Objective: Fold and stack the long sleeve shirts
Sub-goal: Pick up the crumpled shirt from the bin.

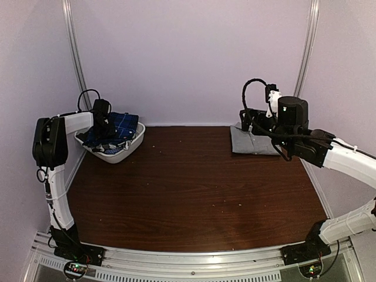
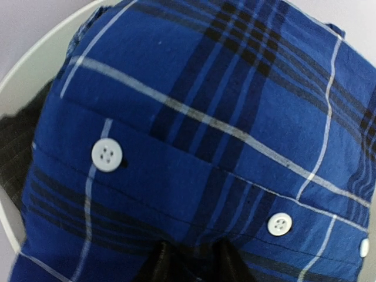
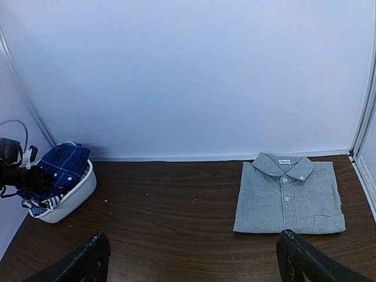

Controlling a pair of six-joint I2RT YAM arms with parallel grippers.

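A royal-blue plaid shirt lies bunched on top in the white basket. My left gripper is sunk into it, jaws drawn close on a fold of the blue cloth beside its white buttons. Dark checked cloth shows under the blue shirt at the basket's edge. A plain grey shirt lies folded flat, collar towards the wall, at the back right. My right gripper hovers over the table just in front of it, wide open and holding nothing.
The basket stands in the back left corner against the wall. A pale wall closes the back of the dark wooden table, with metal rails in the corners. Small crumbs dot the wood.
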